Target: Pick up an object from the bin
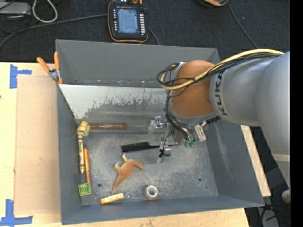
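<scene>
Gripper (163, 151) sits low at mid-floor of the grey metal bin (118, 67), at the right end of a flat black rectangular bar (136, 147). Whether it is open or closed cannot be determined. Tan wooden dinosaur-shaped figure (125, 169) lies just in front of the bar. Small silver ring (151, 191) lies near the front wall.

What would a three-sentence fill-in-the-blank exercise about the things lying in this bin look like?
1. The gripper hangs at the right end of a flat ____ bar near the middle of the bin.
2. In the camera view, the tan toy dinosaur lies directly ____ that bar.
3. The small cube in the bin's front left corner is ____.

Missing words: black; below; green.
</scene>
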Action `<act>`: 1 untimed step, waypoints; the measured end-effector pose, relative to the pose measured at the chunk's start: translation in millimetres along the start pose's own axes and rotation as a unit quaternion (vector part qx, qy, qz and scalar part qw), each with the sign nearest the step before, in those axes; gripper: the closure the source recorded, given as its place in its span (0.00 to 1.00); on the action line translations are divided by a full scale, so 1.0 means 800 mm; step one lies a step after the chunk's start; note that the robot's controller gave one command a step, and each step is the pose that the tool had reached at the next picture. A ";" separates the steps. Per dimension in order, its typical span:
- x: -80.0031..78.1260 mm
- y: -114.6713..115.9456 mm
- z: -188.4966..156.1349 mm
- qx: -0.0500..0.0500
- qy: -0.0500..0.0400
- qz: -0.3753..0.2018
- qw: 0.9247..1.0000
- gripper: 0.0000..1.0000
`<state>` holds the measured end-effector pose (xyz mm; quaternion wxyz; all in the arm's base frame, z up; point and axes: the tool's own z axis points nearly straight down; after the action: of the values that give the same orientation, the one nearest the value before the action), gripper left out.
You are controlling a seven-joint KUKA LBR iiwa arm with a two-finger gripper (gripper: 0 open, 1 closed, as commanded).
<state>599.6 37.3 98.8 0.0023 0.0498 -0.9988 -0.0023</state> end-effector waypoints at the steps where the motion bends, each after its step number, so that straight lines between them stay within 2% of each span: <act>1: -0.022 -0.016 0.037 0.006 -0.009 -0.117 0.993 0.00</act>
<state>618.3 26.1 69.3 -0.0073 0.1663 -0.9860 0.0030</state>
